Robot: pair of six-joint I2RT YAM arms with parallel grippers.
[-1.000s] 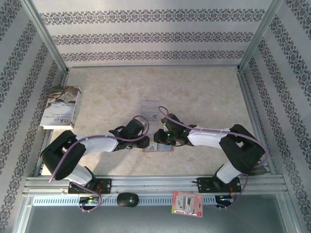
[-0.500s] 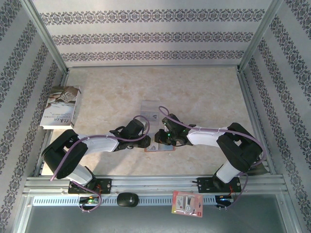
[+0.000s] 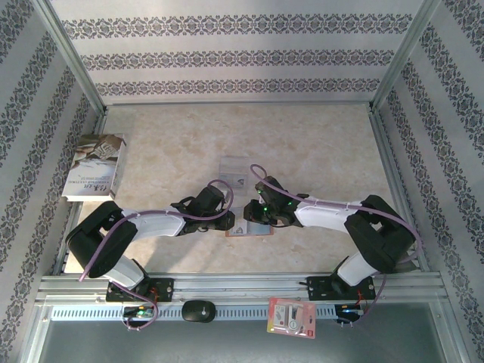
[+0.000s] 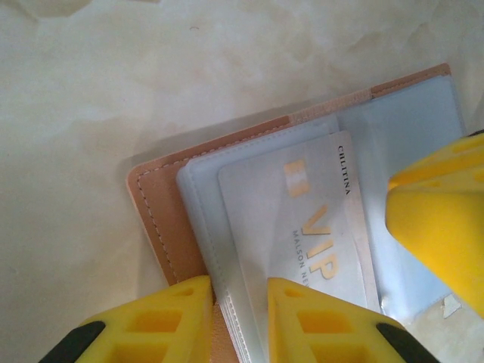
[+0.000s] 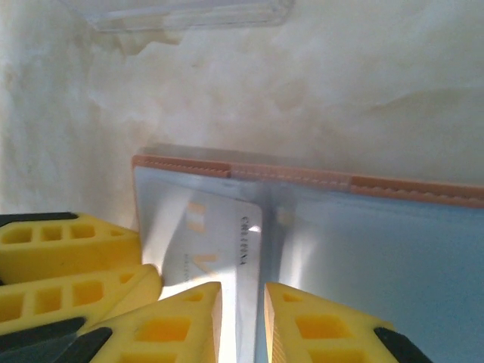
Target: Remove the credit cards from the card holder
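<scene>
The card holder lies open on the table between the two arms, orange-brown leather around grey-blue lining. A pale credit card with gold VIP lettering lies on its left leaf, partly out of the pocket. My left gripper is closing on the near edge of that leaf, one finger over the leather and one over the card. My right gripper is closing on the edge of the credit card. In the top view the left gripper and right gripper nearly touch.
A clear plastic sleeve lies just beyond the grippers, its edge at the top of the right wrist view. A book sits at the far left. A red-and-white packet and a black object rest on the front rail.
The left jaws have narrowed a little onto the holder's leaf. The right arm has shifted slightly to the right. The holder stays in place.
</scene>
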